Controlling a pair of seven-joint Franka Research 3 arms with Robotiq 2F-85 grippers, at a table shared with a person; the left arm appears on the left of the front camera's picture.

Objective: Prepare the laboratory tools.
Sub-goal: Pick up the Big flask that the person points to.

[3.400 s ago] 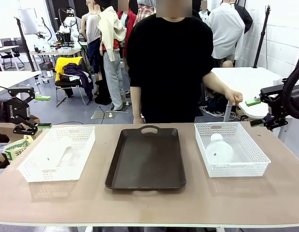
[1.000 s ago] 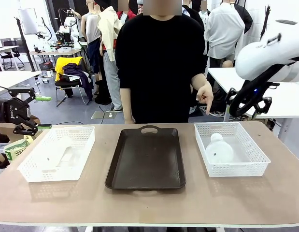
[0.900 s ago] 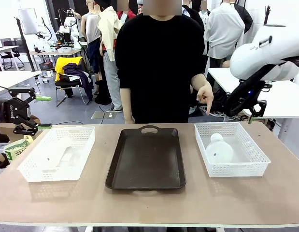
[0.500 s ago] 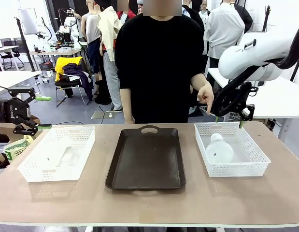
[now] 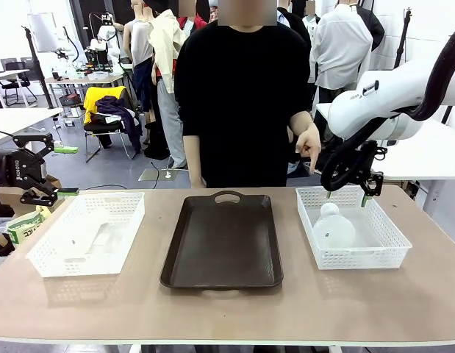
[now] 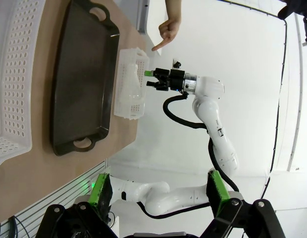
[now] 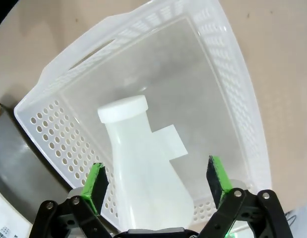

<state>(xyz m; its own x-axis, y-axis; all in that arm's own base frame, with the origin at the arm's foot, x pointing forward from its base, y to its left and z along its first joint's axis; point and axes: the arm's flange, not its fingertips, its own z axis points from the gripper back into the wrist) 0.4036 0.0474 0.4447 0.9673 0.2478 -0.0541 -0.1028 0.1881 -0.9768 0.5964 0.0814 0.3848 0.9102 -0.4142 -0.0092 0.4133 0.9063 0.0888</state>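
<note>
- The right gripper point(image 5: 346, 197) hangs over the far rim of the right-hand white basket point(image 5: 359, 259), fingers pointing down. Its jaws stand wide apart and hold nothing.
- In the right wrist view the right gripper point(image 7: 156, 181) looks straight down into that basket point(image 7: 232, 74). Its green pads sit at 8 and 4 o'clock of the picture, and the flask shows between and above them, not touched.
- That frosted flask point(image 5: 332, 228) point(image 7: 143, 163) appears to lie on its side in the basket, its capped neck pointing to 12 o'clock toward the person and its round base toward the robot.
- The person stands at 12 o'clock of the table point(image 5: 227, 309). One hand point(image 5: 309, 143) points a finger down toward the basket's far left corner, just at 9 o'clock of the right gripper.
- The dark tray point(image 5: 223, 250) lies bare at the table's middle, with the right basket at its 3 o'clock and the left basket point(image 5: 80, 265) at its 9 o'clock.
- A second pale flask point(image 5: 95, 232) lies faintly visible in the left basket.
- The left gripper point(image 5: 64, 170) hovers off the table's edge at 10 o'clock of the left basket, jaws spread wide with nothing between them. In the left wrist view the left gripper point(image 6: 158, 191) has its pads equally far apart.
</note>
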